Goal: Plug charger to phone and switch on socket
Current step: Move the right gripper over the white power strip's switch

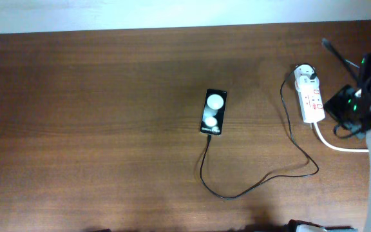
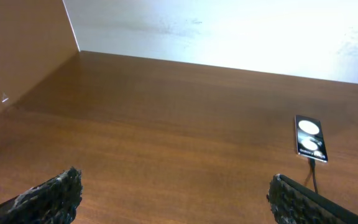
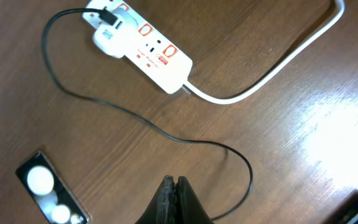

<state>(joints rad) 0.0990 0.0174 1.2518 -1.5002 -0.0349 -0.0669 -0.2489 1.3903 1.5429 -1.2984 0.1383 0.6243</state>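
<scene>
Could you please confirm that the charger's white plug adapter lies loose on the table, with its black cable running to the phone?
Not quite. The white plug adapter is not loose on the table: it sits in the end outlet of the power strip, as the right wrist view shows. Its black cable does run to the phone.

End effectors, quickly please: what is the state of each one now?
Left end effector: open, empty.
Right end effector: closed, holding nothing.

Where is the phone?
In the overhead view the phone lies near the middle of the table, left of the socket, with the charger cable meeting its lower end.
</scene>
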